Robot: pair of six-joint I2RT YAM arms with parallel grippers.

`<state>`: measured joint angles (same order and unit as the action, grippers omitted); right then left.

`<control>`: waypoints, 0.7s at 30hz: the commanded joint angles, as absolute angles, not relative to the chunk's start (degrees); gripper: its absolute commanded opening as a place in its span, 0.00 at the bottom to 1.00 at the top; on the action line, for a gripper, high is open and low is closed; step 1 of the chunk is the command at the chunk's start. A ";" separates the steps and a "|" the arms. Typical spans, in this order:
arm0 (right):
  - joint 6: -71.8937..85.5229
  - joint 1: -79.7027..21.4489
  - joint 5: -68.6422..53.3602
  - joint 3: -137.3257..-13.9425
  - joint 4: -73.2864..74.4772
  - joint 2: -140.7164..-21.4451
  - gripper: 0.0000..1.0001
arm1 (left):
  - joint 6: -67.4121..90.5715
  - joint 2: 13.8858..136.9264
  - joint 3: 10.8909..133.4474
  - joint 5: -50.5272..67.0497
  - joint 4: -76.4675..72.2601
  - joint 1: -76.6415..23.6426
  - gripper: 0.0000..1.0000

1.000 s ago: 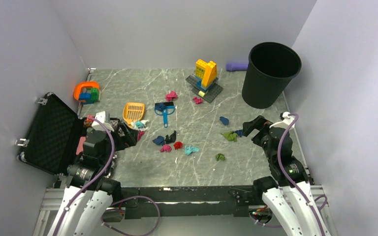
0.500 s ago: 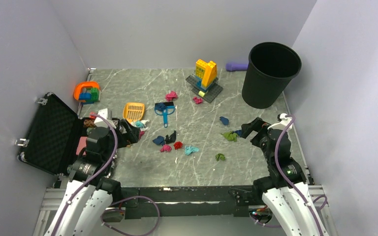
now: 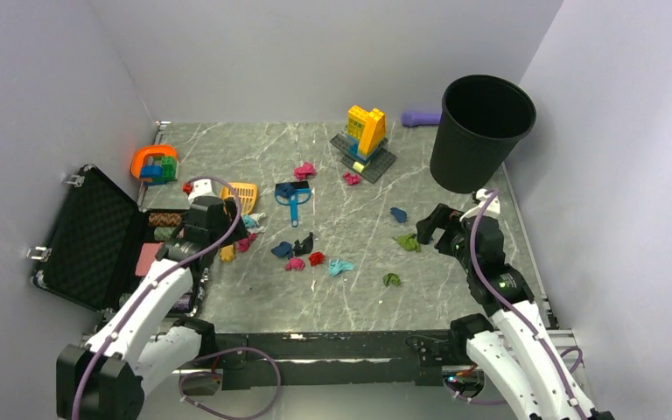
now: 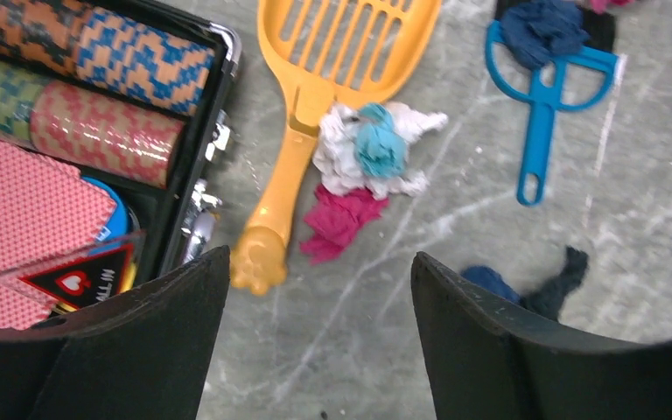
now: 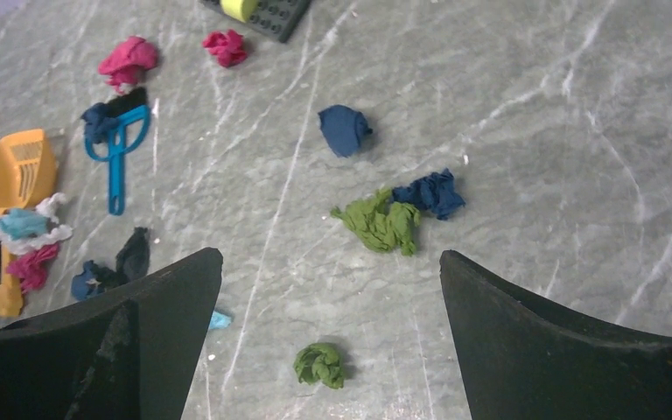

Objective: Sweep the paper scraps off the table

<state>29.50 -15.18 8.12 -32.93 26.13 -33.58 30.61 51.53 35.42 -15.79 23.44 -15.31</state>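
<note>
Paper scraps lie scattered on the grey marble table [image 3: 455, 280]: magenta ones [image 3: 304, 170], a dark blue one [image 3: 398, 213], green ones [image 3: 408, 242] [image 3: 391, 279], and a teal, red, magenta and blue cluster [image 3: 317, 258]. My left gripper [image 3: 225, 236] is open and empty, above the orange scoop's handle end [image 4: 258, 261], near a magenta scrap [image 4: 339, 220] and a white-teal wad [image 4: 369, 150]. My right gripper [image 3: 429, 229] is open and empty, above bare table between a green wad [image 5: 319, 365] and the green [image 5: 378, 223] and blue [image 5: 433, 192] scraps.
A small blue hand brush [image 3: 294, 197] lies beside the orange scoop [image 3: 238, 197]. A black bin [image 3: 481, 131] stands back right. An open black case [image 3: 87, 236] sits at the left edge. A yellow brick build [image 3: 366, 131] and an orange toy [image 3: 155, 164] stand at the back.
My left arm has come down near the scoop handle. My right gripper has moved a little left and forward, toward the green scraps.
</note>
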 commanded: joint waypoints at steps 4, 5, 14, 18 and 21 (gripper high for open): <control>27.07 -15.20 4.26 -35.38 22.02 -30.54 1.00 | 26.02 61.28 41.13 -20.93 18.28 -14.37 0.71; 27.14 -15.21 4.30 -35.25 21.98 -30.26 1.00 | 25.58 62.39 41.13 -19.78 17.68 -13.95 0.69; 27.12 -15.13 3.54 -35.66 22.03 -30.61 1.00 | 24.72 72.68 42.88 -11.92 14.30 -8.56 0.64; 27.39 -15.18 3.86 -35.54 22.03 -30.76 1.00 | 24.01 78.03 44.45 -9.27 13.63 -8.09 0.62; 27.91 -15.21 3.68 -35.40 21.72 -31.38 1.00 | 23.82 81.94 45.14 -8.62 13.19 -8.09 0.59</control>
<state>28.03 -15.18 4.14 -33.17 23.90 -30.87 24.91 78.67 42.68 -11.40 15.73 -8.29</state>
